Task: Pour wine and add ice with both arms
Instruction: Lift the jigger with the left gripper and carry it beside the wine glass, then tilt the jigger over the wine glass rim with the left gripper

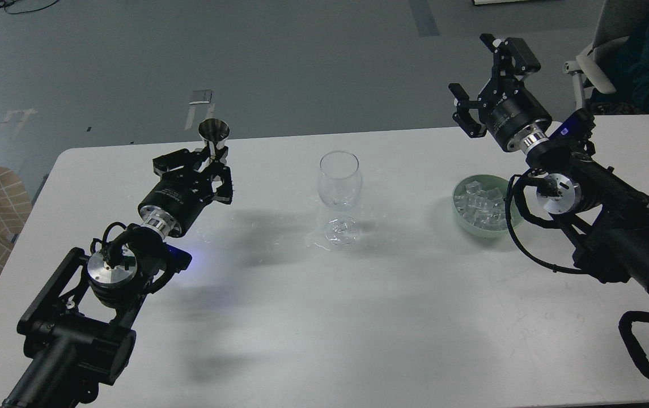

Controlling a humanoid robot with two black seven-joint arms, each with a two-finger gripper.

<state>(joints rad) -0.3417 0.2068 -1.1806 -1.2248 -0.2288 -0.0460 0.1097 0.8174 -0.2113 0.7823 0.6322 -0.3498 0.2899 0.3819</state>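
Ice (pixel 478 202) heaped in green bowl (pixel 462 220), below spread right fingers (pixel 467 121), left fingers (pixel 219 170) clasping metal jigger (pixel 213 136)

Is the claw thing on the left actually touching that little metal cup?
Touching. In the head view, the left tool is closed around the stem of the metal cup, holding it upright above the table.

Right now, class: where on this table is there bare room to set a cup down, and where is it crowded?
Bare: the near table strip, between both arms, and the gap between wine glass and ice bowl. Crowded: around the left gripper holding the metal jigger, and the right arm over the bowl.
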